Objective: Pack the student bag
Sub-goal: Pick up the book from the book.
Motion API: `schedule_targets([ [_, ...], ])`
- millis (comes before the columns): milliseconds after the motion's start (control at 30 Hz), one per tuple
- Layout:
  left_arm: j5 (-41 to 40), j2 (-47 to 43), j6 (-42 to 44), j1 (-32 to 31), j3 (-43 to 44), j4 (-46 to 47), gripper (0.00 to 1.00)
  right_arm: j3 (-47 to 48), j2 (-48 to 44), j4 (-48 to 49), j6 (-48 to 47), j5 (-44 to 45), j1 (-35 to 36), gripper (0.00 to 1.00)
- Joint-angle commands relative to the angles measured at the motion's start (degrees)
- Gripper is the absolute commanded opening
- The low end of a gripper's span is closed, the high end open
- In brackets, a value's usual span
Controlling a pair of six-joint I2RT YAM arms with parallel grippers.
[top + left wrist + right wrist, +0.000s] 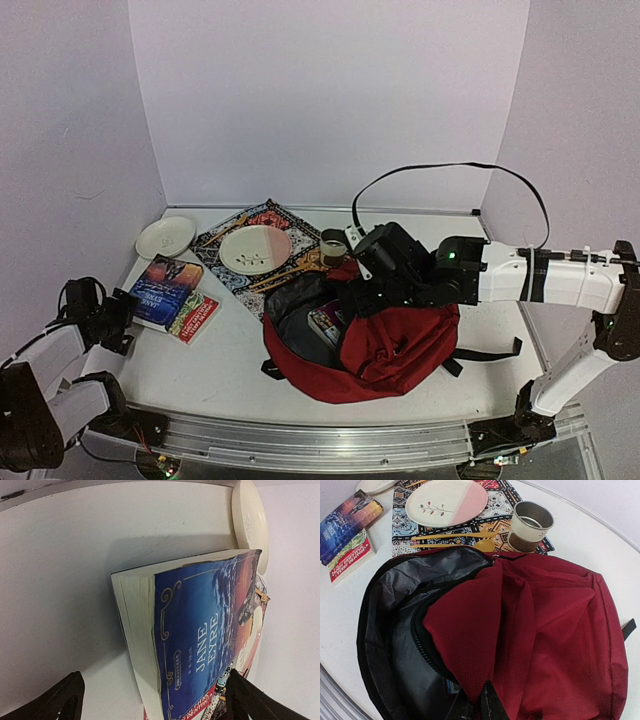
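**Student bag open on the counter, right hand at its front panel**

The student bag (385, 345) lies on the counter (230, 365), right of centre, its mouth gaping toward the left and showing a grey lining. The right hand (350, 300) is over the bag. In the right wrist view its fingers (487, 705) are cut off at the lower edge, closed together on a raised fold of the red front panel. Deep in the opening sits a flat item (325, 325), too shadowed to identify.

The left hand (115, 310) is at the far left, jaws spread wide and empty. In its own view only the two dark fingertips (60, 700) show, either side of a blue book (200, 640) titled "Jane Eyre". A red book (197, 315) lies under that book, mostly covered.

Behind the bag: a patterned mat (270, 213) with a pink-and-white plate (255, 248), yellow utensils (455, 544) and a cup (530, 525). A small white plate (165, 237) lies left of the mat.
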Motion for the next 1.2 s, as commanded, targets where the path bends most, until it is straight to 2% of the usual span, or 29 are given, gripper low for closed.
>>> schedule_targets([
  [0, 1.3, 0.5, -4.9, 0.8, -3.6, 12.7, 0.99, 0.6, -1.2, 2.1, -2.2, -1.9, 0.0, 0.04],
  [167, 2.2, 3.4, -8.4, 0.9, -7.2, 23.7, 0.99, 0.4, -0.9, 3.4, -2.6, -3.7, 0.0, 0.05],
  [467, 2.5, 5.8, -9.6, 0.9, -8.9, 30.8, 0.97, 0.2, 0.3, 4.2, -2.4, -4.6, 0.0, 0.05],
  [800, 5.6, 17.2, -10.9, 0.9, -9.5, 40.5, 0.91, 0.8, 0.6, 4.2, -2.7, -4.6, 0.0, 0.06],
  [1000, 5.4, 20.0, -10.9, 0.9, -9.6, 43.3, 0.82, 1.2, 0.9, 4.2, -2.8, -4.5, 0.0, 0.06],
  [1067, 5.3, 20.6, -11.3, 0.9, -10.0, 44.0, 0.74, 1.4, 1.1, 4.2, -2.9, -4.5, 0.0, 0.06],
  [1167, 4.7, 18.7, -12.4, 0.9, -11.3, 44.6, 0.54, 1.7, 1.3, 4.2, -3.0, -4.5, 0.0, 0.06],
])
